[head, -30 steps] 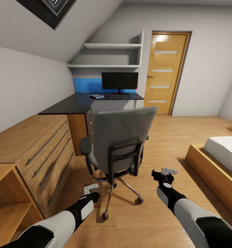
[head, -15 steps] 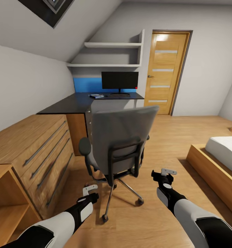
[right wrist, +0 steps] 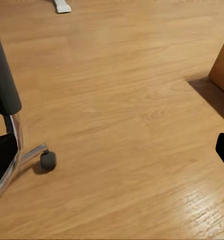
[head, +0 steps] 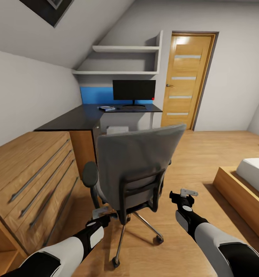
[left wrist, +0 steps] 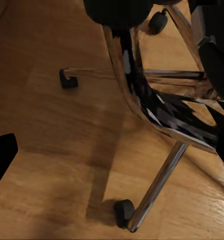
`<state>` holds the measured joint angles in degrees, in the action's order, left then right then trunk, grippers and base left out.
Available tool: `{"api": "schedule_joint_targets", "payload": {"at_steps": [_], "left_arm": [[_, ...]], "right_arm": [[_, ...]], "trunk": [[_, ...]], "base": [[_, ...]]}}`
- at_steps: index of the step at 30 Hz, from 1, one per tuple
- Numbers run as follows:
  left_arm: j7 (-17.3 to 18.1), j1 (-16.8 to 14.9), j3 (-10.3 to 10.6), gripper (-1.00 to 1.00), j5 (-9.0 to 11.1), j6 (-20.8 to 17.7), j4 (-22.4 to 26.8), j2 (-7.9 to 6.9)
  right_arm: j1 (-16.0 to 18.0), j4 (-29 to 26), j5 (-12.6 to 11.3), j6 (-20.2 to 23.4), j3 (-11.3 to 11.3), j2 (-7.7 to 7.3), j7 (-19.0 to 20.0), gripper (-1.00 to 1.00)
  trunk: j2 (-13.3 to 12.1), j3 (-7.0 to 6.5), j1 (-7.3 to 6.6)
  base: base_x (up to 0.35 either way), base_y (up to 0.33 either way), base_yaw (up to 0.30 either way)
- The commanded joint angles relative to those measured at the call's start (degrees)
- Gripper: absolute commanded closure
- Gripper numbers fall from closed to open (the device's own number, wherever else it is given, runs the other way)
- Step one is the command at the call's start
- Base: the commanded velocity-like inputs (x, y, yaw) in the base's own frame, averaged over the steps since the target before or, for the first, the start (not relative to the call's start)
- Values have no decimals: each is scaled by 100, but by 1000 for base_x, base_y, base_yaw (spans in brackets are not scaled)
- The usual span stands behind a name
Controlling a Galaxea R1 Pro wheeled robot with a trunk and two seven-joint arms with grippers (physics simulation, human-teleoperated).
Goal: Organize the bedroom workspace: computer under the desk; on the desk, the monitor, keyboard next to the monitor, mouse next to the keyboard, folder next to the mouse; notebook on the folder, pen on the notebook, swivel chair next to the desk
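Grey swivel chair (head: pixel 135 165) seemingly touching left pincer (head: pixel 102 212)

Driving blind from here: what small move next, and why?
Probably edge around the grey upholstered swivel chair to its front: its backrest faces the robot and hides the seat, while both pincers, left and right, hang low beside it.

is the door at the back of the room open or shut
Shut. In the head view the wooden door sits flush inside its grey frame with no gap showing along its edges, just right of the monitor on the desk.
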<state>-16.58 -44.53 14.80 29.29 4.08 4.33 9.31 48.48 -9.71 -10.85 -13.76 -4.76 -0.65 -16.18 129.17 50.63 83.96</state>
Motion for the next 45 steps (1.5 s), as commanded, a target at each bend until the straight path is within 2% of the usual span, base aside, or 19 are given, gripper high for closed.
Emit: {"api": "schedule_joint_targets", "payload": {"at_steps": [1, 17, 25, 45], "left_arm": [[-21, -4, 49, -100, 54, 21, -3, 1], [-21, -4, 58, -100, 51, 31, -3, 10], [-7, -4, 62, -100, 39, 11, -3, 10], [14, -5, 67, -100, 38, -21, -3, 10]], "right_arm": [[4, 4, -58, -21, -50, 0, -17, -100], [4, 16, -54, -30, -59, 19, -12, -100], [1, 132, 82, -139, -69, 29, 12, -100], [-5, 136, 98, -162, -69, 30, 11, -100]], "trunk": [[2, 6, 2], [2, 6, 2], [2, 6, 2], [2, 6, 2]], "base": [[299, 0, 0], [315, 0, 0], [323, 0, 0], [324, 0, 0]]}}
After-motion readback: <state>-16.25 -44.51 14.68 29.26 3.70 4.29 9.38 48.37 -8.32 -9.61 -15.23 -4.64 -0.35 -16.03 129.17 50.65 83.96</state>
